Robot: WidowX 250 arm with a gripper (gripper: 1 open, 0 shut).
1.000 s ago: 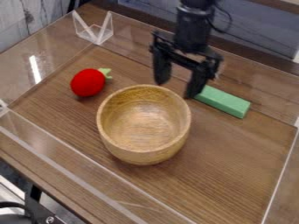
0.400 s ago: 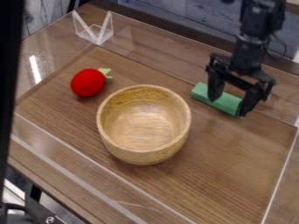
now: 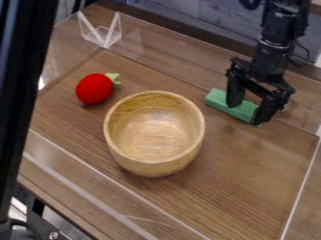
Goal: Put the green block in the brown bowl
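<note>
Wood table (image 3: 251,159): claw (image 3: 258,101) apart over green block (image 3: 236,106); brown bowl (image 3: 154,132), red ball (image 3: 93,89) nearby.

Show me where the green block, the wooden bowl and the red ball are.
green block (image 3: 222,101): camera view, left end, clear of the gripper.
wooden bowl (image 3: 153,161): camera view, front outer wall.
red ball (image 3: 93,89): camera view, middle of the ball.
</note>
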